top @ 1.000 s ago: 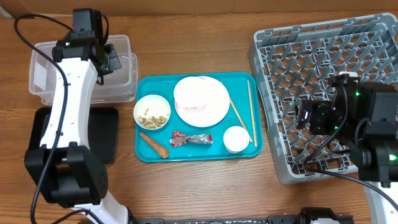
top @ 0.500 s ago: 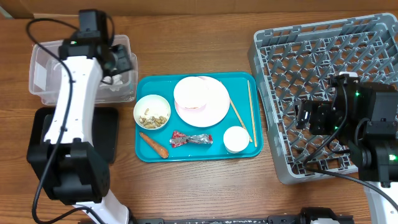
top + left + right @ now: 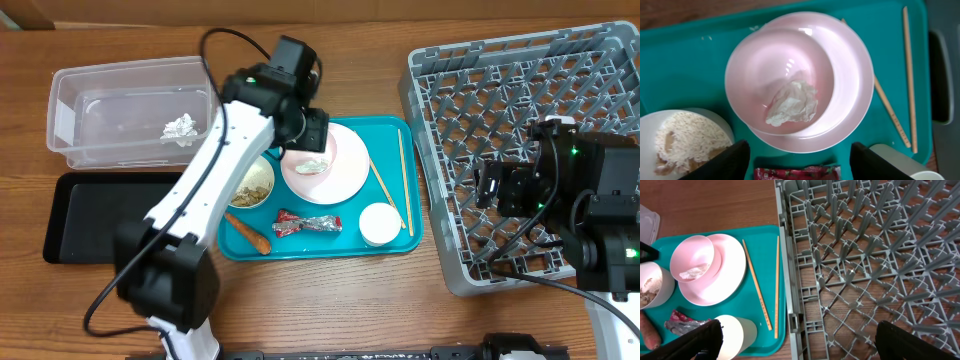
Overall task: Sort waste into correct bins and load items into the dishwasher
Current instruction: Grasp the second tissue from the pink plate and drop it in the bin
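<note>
My left gripper (image 3: 305, 135) (image 3: 800, 147) hangs open above the pink bowl (image 3: 780, 70), which sits on the pale pink plate (image 3: 852, 85) and holds crumpled white paper (image 3: 792, 102). On the teal tray below it lie the foil wrapper (image 3: 308, 223) (image 3: 797, 173), the carrot (image 3: 248, 232), the small white bowl of scraps (image 3: 685, 137), the white cup (image 3: 380, 223) and two chopsticks (image 3: 402, 180). Another crumpled piece (image 3: 180, 127) lies in the clear tub (image 3: 75, 140). My right gripper (image 3: 490, 190) (image 3: 799, 326) is open and empty over the grey dish rack (image 3: 530, 90) (image 3: 865, 255).
The black tray (image 3: 90, 215) lies in front of the clear tub at the left. The teal tray (image 3: 350, 245) fills the middle, its right edge close to the rack's left wall. My left arm stretches across the white bowl.
My left arm has swung right from the clear tub to above the pink bowl, and its jaws have opened. A crumpled piece now shows in the tub. The right arm has not moved.
</note>
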### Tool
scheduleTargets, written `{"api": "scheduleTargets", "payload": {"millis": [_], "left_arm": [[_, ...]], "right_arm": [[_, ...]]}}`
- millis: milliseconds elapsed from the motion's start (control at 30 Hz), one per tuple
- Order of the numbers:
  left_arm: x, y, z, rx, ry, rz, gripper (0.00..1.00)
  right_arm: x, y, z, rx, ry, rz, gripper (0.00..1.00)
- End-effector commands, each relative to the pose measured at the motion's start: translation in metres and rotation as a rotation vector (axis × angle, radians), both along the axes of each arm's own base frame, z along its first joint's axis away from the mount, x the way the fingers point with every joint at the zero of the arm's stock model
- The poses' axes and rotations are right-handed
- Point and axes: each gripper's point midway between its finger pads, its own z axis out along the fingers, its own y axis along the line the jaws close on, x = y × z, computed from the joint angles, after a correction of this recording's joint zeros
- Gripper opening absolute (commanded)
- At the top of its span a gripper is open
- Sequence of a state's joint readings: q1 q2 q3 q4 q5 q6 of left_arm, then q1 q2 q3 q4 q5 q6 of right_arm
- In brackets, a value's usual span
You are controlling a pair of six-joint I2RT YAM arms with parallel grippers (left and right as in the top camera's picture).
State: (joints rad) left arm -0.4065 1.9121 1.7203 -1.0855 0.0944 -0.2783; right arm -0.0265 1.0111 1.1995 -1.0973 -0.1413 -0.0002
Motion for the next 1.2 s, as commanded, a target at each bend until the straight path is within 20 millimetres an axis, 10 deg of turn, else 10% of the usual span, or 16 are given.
{"api": "scheduleTargets", "payload": {"millis": [0, 500, 733, 833, 1167], "left_arm": [[0.001, -0.004, -0.026, 0.034, 0.053, -0.049, 0.67], [-0.005, -0.002, -0.099, 0.099, 0.220, -0.050, 0.63], [-0.008, -0.001, -0.102, 0.102, 0.235, -0.050, 0.04], [-0.007, -0.001, -0.102, 0.101, 0.234, -0.050, 0.04], [0.033, 0.025, -0.017, 0.058, 0.072, 0.036, 0.04]], "right_arm": [[0.001, -0.003, 0.008, -0.008, -0.023, -0.012, 1.00], [-0.002, -0.003, 0.006, -0.007, -0.010, -0.012, 1.00], [-0.002, -0.003, 0.006, -0.007, -0.010, -0.012, 1.00], [-0.002, -0.003, 0.006, -0.007, -0.010, -0.013, 1.00], [-0.002, -0.003, 0.006, -0.008, -0.010, -0.013, 1.00]]}}
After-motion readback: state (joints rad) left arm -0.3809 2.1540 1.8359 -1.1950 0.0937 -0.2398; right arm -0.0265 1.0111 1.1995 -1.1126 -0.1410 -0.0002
